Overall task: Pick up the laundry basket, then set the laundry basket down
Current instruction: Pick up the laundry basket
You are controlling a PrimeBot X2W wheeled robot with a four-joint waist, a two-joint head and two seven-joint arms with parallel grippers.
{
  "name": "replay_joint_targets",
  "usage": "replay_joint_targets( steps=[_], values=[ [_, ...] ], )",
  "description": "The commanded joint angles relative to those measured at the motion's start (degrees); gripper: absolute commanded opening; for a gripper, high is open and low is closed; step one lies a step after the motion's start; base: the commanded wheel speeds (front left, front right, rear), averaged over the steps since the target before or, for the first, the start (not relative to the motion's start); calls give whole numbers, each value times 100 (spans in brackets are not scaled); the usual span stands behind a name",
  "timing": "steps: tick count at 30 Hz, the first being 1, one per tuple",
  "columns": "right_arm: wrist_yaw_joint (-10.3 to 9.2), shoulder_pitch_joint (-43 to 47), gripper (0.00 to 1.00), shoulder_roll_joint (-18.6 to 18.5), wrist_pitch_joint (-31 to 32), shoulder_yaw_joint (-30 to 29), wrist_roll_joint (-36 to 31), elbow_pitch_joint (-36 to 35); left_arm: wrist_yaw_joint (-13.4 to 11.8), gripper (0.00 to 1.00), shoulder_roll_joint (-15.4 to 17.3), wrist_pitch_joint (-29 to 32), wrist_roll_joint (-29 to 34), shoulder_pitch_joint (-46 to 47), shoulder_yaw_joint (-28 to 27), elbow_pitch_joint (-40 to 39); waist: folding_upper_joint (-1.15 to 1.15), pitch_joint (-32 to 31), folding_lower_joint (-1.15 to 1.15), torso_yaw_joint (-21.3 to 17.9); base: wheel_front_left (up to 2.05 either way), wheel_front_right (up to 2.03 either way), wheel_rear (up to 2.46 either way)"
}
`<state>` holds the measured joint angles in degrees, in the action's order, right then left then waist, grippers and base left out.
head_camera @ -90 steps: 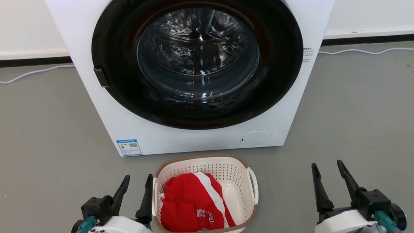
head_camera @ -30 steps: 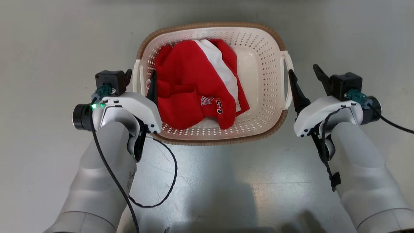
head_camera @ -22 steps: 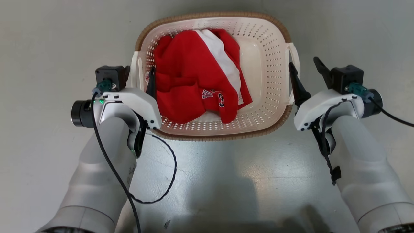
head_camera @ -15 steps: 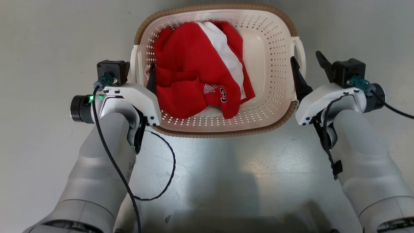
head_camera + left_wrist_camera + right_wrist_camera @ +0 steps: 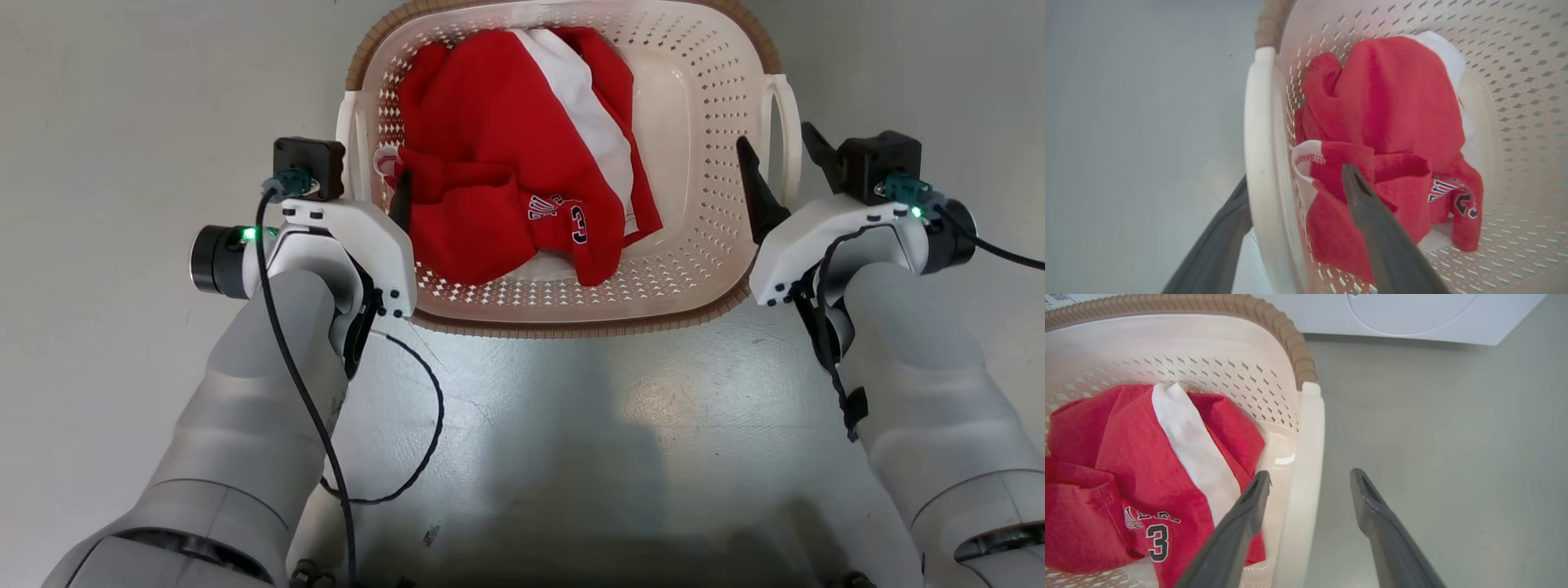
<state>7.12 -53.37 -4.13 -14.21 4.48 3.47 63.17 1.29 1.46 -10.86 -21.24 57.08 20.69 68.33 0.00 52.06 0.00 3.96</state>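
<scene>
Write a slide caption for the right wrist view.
Open right end effector straddles a handle of the laundry basket; red shirt inside, washing machine beyond.

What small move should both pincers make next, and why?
Probably close both. The left pincer and right pincer each stand open astride a white side handle of the laundry basket, one finger inside, one outside, so shutting should secure the lift.

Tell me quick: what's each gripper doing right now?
Left gripper: jaws open astride the left handle of the laundry basket, holding nothing.
Right gripper: jaws open astride the right handle, holding nothing.
</scene>
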Motion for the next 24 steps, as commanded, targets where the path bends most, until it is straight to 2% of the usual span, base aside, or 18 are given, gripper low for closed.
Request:
replay_joint_targets(
  steps=[1,12,24],
  values=[
    [36,93,100,125,-79,139,48,40,17,100,142,19,-69,6,-38,-18,0,7,0,10,0,0,0],
    [36,-199,100,125,-79,393,304,565,-15,100,142,159,-384,213,347,88,0,42,0,14,0,0,0],
    [36,-280,100,125,-79,762,608,675,-110,100,142,167,-541,300,587,293,0,29,0,-23,0,0,0]
  ],
)
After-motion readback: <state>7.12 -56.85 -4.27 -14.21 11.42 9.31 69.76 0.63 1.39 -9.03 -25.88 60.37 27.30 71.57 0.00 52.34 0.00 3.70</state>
